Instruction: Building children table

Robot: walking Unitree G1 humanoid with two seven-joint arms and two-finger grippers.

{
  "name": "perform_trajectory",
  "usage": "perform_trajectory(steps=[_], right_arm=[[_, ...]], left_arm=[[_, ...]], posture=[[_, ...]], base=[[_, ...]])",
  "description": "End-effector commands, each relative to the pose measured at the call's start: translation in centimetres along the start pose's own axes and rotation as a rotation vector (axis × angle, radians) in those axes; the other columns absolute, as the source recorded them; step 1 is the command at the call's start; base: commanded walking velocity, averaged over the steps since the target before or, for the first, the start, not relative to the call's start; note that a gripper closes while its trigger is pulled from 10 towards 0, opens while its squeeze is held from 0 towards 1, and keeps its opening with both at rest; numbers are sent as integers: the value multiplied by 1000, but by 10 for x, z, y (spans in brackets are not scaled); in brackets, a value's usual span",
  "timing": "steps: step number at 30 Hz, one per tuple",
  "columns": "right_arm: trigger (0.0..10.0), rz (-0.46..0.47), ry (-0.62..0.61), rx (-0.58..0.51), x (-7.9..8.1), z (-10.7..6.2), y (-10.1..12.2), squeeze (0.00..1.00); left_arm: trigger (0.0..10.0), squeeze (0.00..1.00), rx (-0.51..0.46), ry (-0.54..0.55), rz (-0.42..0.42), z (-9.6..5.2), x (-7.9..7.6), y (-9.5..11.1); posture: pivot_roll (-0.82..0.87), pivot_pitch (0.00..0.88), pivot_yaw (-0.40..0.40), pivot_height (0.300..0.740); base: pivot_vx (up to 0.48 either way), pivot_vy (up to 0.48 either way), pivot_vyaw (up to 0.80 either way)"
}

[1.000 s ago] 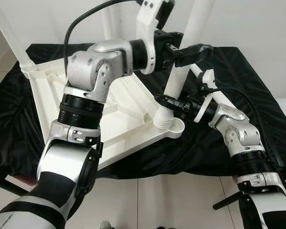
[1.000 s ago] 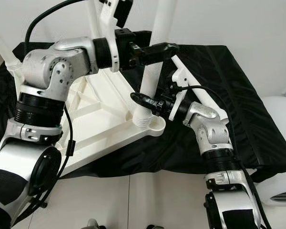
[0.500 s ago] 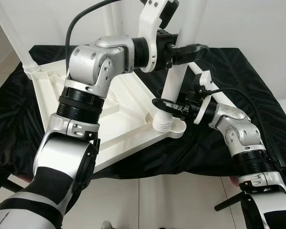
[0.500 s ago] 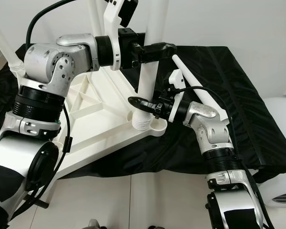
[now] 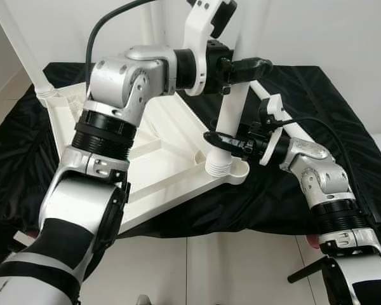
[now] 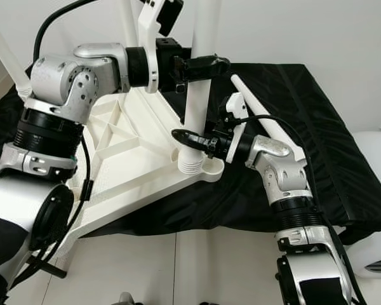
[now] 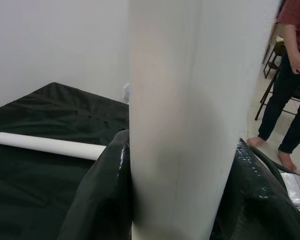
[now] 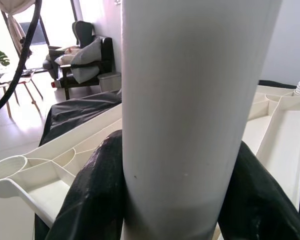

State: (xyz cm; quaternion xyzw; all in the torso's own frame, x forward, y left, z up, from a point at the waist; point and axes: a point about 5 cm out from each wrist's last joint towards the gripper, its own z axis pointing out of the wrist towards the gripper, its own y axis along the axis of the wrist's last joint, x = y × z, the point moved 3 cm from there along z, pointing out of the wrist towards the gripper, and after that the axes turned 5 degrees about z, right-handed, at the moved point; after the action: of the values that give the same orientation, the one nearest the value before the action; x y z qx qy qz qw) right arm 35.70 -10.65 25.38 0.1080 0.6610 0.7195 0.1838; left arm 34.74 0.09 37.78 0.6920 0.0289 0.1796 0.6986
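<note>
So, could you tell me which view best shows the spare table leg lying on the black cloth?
The right eye view: the spare leg shows longest, behind the right arm. The left eye view hides more; the left wrist view shows one end.

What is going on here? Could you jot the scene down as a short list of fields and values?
surface: black cloth spread over a table
main piece: white plastic tabletop, lying upside down on the cloth
held piece: white plastic table leg, upright, its threaded end at the near corner socket
left gripper: closed around the leg, high up
right gripper: closed around the leg, low down near the socket
spare part: another white leg lying on the cloth
background: a person standing
</note>
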Motion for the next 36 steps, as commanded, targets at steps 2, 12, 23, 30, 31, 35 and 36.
perform_trajectory(steps=[2, 12, 23, 30, 31, 35, 36], right_arm=[[10000, -2, -54, -54, -4, 0, 9, 1000], [10000, 17, -204, -107, -4, 7, 10, 0], [10000, 33, -314, -156, 10, 36, 5, 0], [10000, 1, -440, -184, 13, 52, 8, 0], [10000, 1, -440, -184, 13, 52, 8, 0], [10000, -1, -543, -208, 9, 52, 10, 0], [10000, -1, -568, -215, 7, 52, 11, 0]], left_arm=[[10000, 0, 1, 31, 64, -2, 4, 9], [10000, 0, -1, 209, 184, -8, 22, 19], [10000, 0, -48, 325, 259, -8, 28, 34], [10000, 0, -46, 341, 303, -4, 27, 35], [10000, 0, -46, 341, 303, -4, 27, 35], [10000, 0, -34, 350, 317, -3, 28, 31], [10000, 0, -31, 353, 320, -2, 28, 30]], posture=[[-31, 56, 29, 740], [-24, 59, 10, 740], [-16, 56, 1, 740], [-12, 48, -2, 740], [-12, 48, -2, 740], [-12, 41, 1, 740], [-12, 40, 1, 740]], base=[[0, 0, 0], [0, 0, 0], [0, 0, 0], [0, 0, 0], [0, 0, 0], [0, 0, 0], [0, 0, 0]])
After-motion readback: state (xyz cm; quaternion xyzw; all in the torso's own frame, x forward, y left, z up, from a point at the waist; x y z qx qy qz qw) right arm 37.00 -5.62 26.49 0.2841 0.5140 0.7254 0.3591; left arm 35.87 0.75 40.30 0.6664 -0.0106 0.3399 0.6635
